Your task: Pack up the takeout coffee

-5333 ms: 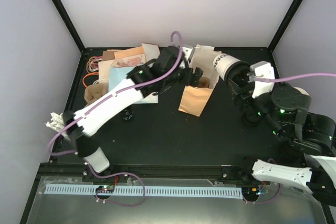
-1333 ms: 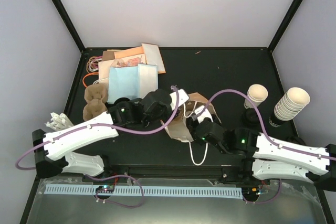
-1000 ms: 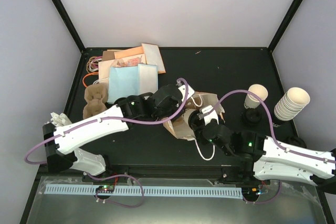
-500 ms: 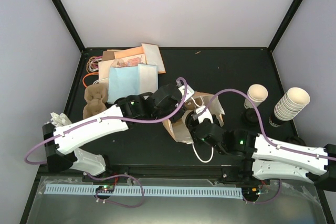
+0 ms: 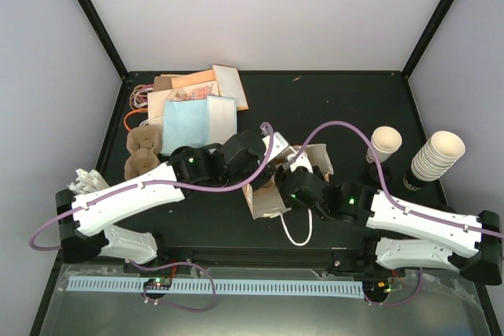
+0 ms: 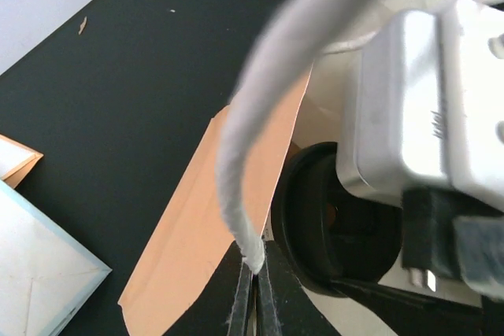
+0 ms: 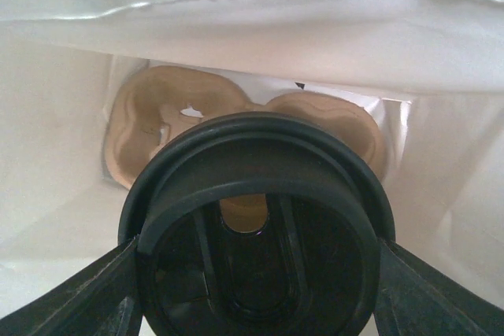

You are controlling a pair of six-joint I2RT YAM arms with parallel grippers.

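Observation:
Only the round black lid (image 7: pixel 256 218) of the takeout coffee shows; the cup under it is hidden. My right gripper (image 7: pixel 256 293) is shut on it, one finger (image 7: pixel 75 304) at each side of the lid. It hangs inside the paper bag (image 5: pixel 266 201), whose white walls (image 7: pixel 236 29) surround it, above a brown cup carrier (image 7: pixel 173 108) on the bag's floor. My left gripper (image 6: pixel 253 277) is shut on the bag's white rope handle (image 6: pixel 240 186), holding that side up beside the lid (image 6: pixel 331 226). From above, both grippers meet at the bag's mouth (image 5: pixel 279 175).
A stack of lidless cream cups (image 5: pixel 438 155) and a single cup (image 5: pixel 386 143) stand at the right. Papers and envelopes (image 5: pixel 197 104), another brown carrier (image 5: pixel 144 153), orange cable (image 5: pixel 135 108) and crumpled napkins (image 5: pixel 85 181) lie at the left. The bag's second handle (image 5: pixel 298 234) trails toward the near edge.
The right gripper has carried the coffee from the back right into the bag. Over the last second both arms and the bag have shifted a little to the left.

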